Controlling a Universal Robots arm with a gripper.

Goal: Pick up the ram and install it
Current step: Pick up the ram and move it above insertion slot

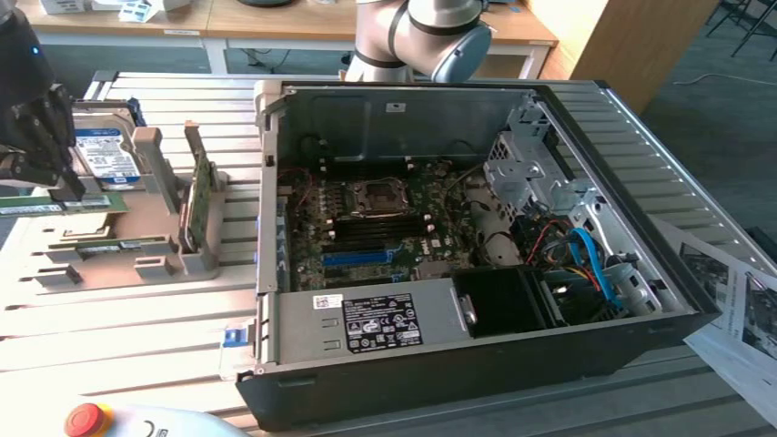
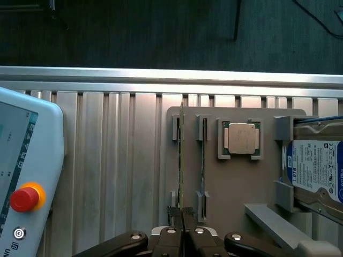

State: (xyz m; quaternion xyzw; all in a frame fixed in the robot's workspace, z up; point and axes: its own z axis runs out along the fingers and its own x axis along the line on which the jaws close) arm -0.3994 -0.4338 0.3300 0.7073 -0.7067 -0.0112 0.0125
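Green, thin and long: pinching the ram [image 2: 181, 160] near its middle with the gripper [image 2: 183, 217], squeezing almost fully shut on the skinny edge. Holding it standing on edge in the air above the outermost slot of the grey holder [image 2: 225, 198], right along the holder's rim. Not being able to tell whether lifting away from the slot or coming down to it.

Judging it as light and stiff, but easy to snap. Guessing at a slippery feel too, being so flat and smooth. Thinking it best gripping the two flat sides near the middle, as now, holding it straight and never twisting or bending.

Looking a bit farther: spotting a second green stick [image 2: 202, 166], standing in the holder's next slot, just beside the ram. Then finding the square silver chip [image 2: 241, 138], lying flat in its own pocket on the holder. Then reaching the hard drive [image 2: 316, 171] with the blue label, resting at the holder's side farthest from the ram.

Looking off the holder, across the ribbed metal table [image 2: 107, 160]: seeing a pale control box [image 2: 27, 139] with a red button [image 2: 24, 198]. Looking farthest of all, in the exterior view: finding the open black computer case [image 1: 486, 373], sitting well apart from the holder toward the exterior view's right, showing its green board [image 1: 428, 244] inside.
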